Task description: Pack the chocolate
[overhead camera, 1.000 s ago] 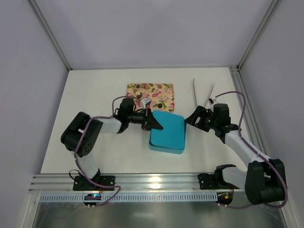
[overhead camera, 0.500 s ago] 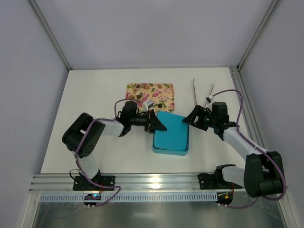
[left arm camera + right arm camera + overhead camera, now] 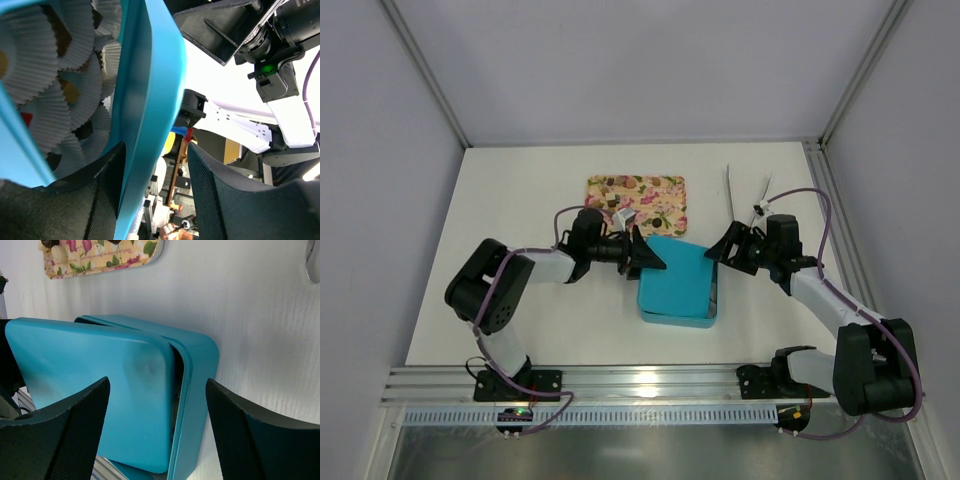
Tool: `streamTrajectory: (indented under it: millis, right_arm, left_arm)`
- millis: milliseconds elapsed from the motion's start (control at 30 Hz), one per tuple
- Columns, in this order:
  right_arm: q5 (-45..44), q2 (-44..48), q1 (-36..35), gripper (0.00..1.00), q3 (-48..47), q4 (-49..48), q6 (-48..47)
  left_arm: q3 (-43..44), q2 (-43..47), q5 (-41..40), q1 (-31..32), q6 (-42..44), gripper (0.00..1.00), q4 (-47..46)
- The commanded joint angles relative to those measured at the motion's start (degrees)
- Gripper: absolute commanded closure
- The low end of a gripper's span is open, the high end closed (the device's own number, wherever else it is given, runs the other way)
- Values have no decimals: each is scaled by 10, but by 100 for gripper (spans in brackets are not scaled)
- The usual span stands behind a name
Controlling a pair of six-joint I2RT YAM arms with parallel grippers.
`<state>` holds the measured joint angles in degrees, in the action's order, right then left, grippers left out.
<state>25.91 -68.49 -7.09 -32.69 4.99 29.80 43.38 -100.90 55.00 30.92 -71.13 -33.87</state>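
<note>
Overhead: teal box [image 3: 678, 300] sat mid-table [image 3: 520, 200], just in front of the flowered tray [image 3: 650, 188]. Pale tongs [image 3: 731, 192] lay to the right of the tray.

Since a second before, the box had shifted a little to the right, toward the right arm. Most of that shift came in the first half second; after that it barely moved.

Left gripper [image 3: 645, 252] was at the box's left edge. It had pushed in toward the box, then drawn back slightly. Its wrist view showed the teal lid [image 3: 147, 100] edge-on between the two fingers. The lid lay close against one finger, with open space before the other. So the jaws had let go and no longer pinched the lid.

Right gripper [image 3: 718, 248] was at the box's right edge, hardly changed. Its fingers were spread wide on either side of the view, with nothing held.

Right wrist view: the lid sat askew over the box, with the box rim exposed on the right.

Chocolate [image 3: 56, 30]: brown, yellowish and red pieces sat in crinkled cups [image 3: 30, 65] inside the box, seen past the lid. A few more pieces remained on the tray.
</note>
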Motion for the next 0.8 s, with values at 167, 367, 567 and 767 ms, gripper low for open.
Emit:
streamTrajectory:
  millis: [167, 367, 567, 767]
  right_arm:
    - [-1, 12, -4, 22, -19, -12, -15]
    - [-3, 15, -4, 22, -18, -7, -18]
    - [-6, 18, -4, 22, -16, -4, -19]
    - [-7, 22, -4, 22, -12, -5, -19]
  left_arm:
    - [25, 49, 11, -18, 61, 40, 85]
    - [38, 61, 1, -25, 113, 38, 168]
    - [50, 72, -12, -32, 164, 38, 247]
    - [55, 77, -20, -40, 191, 38, 292]
